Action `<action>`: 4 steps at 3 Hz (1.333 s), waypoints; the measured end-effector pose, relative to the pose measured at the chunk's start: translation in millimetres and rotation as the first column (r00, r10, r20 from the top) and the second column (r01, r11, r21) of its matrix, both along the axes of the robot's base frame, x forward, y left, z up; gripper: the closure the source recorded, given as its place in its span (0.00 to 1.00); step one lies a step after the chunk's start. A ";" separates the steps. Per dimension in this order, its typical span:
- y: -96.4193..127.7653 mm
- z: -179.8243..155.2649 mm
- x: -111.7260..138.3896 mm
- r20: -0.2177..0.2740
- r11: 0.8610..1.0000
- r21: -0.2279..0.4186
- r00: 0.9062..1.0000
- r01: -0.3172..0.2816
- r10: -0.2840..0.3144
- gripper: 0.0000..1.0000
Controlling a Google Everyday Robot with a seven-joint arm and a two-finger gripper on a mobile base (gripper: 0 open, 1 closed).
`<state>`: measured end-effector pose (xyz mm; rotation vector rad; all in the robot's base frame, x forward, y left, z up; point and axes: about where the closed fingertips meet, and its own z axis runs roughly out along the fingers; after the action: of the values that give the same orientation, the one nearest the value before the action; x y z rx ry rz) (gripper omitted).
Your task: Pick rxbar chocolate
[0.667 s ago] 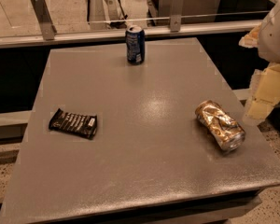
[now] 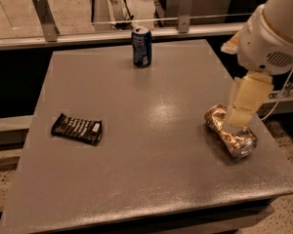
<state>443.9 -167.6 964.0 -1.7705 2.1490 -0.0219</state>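
item: rxbar chocolate (image 2: 77, 129), black wrapper, lying flat on the left side of the grey table (image 2: 156, 179), near its left edge. long axis roughly left to right, right end tipped slightly toward the camera. item: gripper (image 2: 240, 112), cream, hanging at the table's right side, over the crushed gold can (image 2: 241, 143); whether apart or together cannot be told. relation: bar lies well apart from the gripper, across the table to the left; a reach would need to cross the open middle. also present: upright blue can (image 2: 141, 47), far edge.
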 end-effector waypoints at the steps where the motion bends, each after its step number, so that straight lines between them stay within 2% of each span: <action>1: 77.0 -18.3 5.8 -0.003 0.993 0.069 0.995 -0.097 0.097 0.00; 2: 155.6 -43.8 5.1 -0.003 0.974 0.132 0.983 -0.183 0.185 0.00; 3: 219.7 -70.4 8.5 -0.003 0.954 0.198 0.973 -0.227 0.232 0.00; 4: 274.6 -92.8 10.1 -0.008 0.933 0.267 0.967 -0.242 0.253 0.00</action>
<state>454.1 107.1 871.2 -1.8782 1.8376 0.3522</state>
